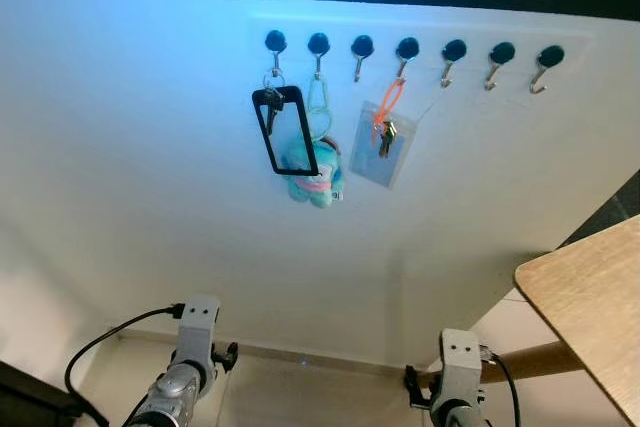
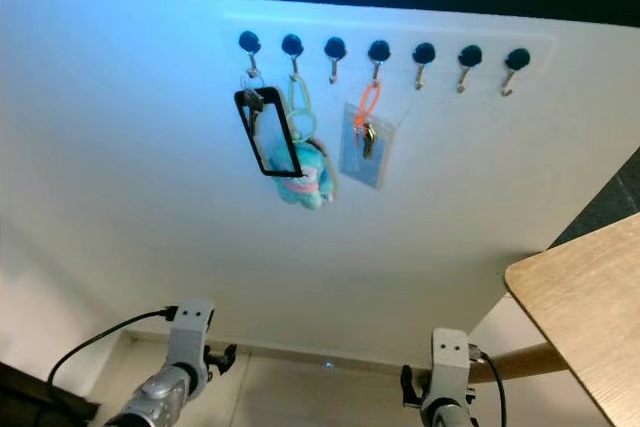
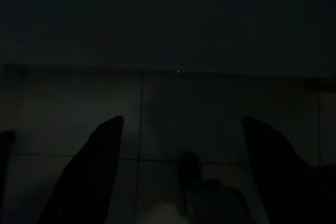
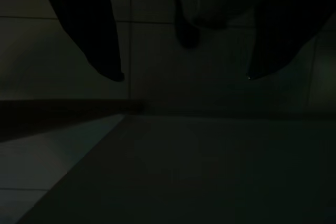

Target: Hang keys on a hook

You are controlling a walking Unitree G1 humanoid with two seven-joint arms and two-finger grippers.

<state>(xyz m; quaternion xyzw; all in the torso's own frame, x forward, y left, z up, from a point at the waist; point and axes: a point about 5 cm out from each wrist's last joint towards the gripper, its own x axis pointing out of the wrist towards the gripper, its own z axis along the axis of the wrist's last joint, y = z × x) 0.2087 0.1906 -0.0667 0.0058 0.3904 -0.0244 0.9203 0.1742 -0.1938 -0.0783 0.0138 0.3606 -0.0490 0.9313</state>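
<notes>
Seven wall hooks (image 1: pixel 405 48), keys (image 1: pixel 385 137) already hung on fourth; left gripper (image 3: pixel 178 129) and right gripper (image 4: pixel 184 77) idle, fingers apart, empty; hanging apparently complete

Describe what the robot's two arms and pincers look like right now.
Both arms are silver metal with boxy pale-grey wrist blocks. The left arm has a black cable looping off its side; the right arm carries a thinner black cable. Small black fittings sit beside each wrist. The left pincer and right pincer each have two long, black, tapering fingers.
</notes>
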